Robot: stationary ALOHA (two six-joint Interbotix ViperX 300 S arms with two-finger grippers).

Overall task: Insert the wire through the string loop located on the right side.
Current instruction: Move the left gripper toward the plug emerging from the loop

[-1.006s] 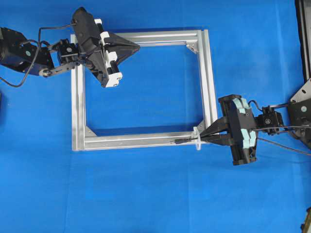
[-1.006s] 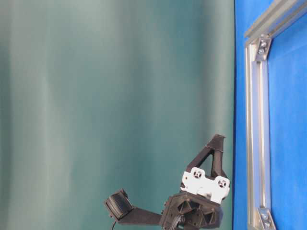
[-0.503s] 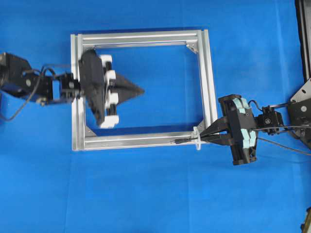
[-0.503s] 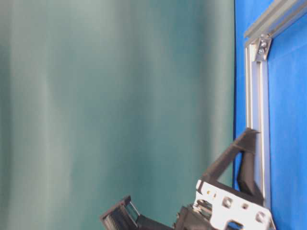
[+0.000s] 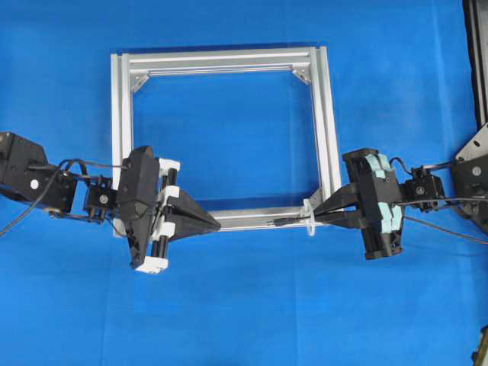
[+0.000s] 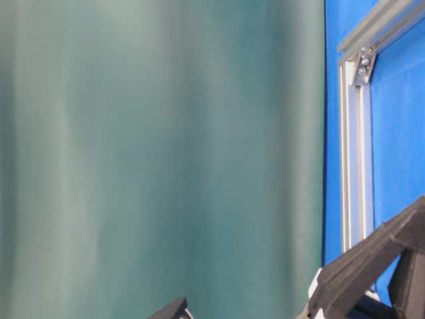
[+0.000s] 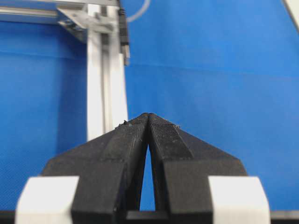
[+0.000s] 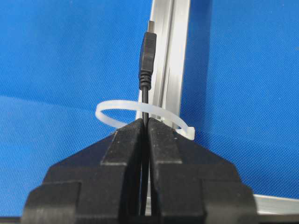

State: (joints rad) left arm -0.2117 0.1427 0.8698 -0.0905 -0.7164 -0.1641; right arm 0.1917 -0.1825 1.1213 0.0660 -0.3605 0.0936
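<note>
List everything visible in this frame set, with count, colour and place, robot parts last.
aluminium frame: one, silver, square, centre of the blue table cover.
corner brackets: four, silver, inside the frame's corners.
string loop: one, white, at the frame's lower right corner in the overhead view.
wire: one, black with a plug tip, passing through the loop along the bottom rail.
table cover: one, blue.
backdrop: one, green, table-level view.
left gripper: one, black, shut and empty, at the lower left corner.
right gripper: one, black, shut on the wire.
</note>
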